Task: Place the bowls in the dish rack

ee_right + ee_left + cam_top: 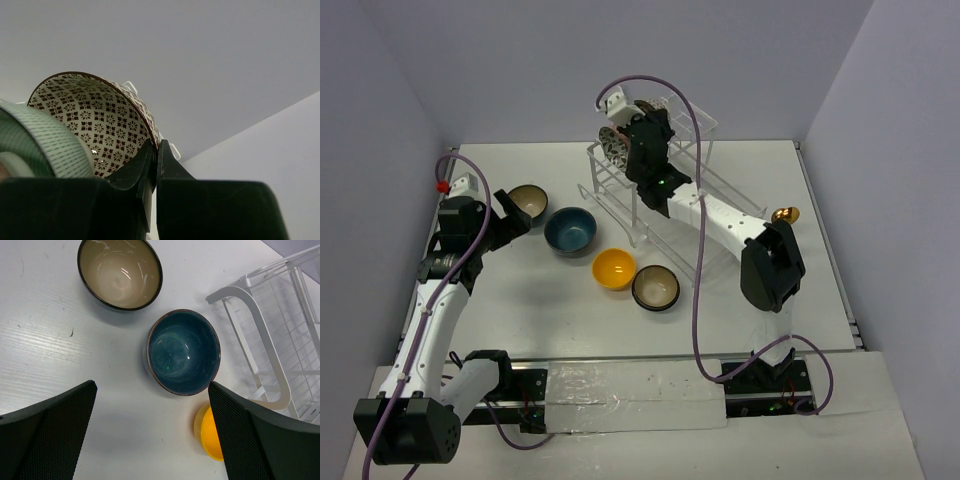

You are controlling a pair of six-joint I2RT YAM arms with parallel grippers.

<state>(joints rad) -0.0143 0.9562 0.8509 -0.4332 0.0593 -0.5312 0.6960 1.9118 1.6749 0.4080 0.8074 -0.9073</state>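
Observation:
My right gripper (pixel 156 150) is shut on the rim of a brown-and-cream patterned bowl (pixel 95 115), held on edge at the upper shelf of the dish rack (pixel 672 215). A pale green striped bowl (pixel 45 142) stands just in front of it. From above, the right gripper (pixel 645 120) is at the rack's far end among standing bowls (pixel 614 146). My left gripper (pixel 152 425) is open and empty above the table, short of the dark blue bowl (pixel 183 351). Also loose are a cream-inside bowl (pixel 120 272), a yellow bowl (pixel 210 432) and a brown bowl (pixel 655 288).
The rack's white frame leg (pixel 260 330) stands just right of the dark blue bowl. A gold spoon (pixel 786 214) lies right of the rack by the right arm. Walls close the table at the back and both sides.

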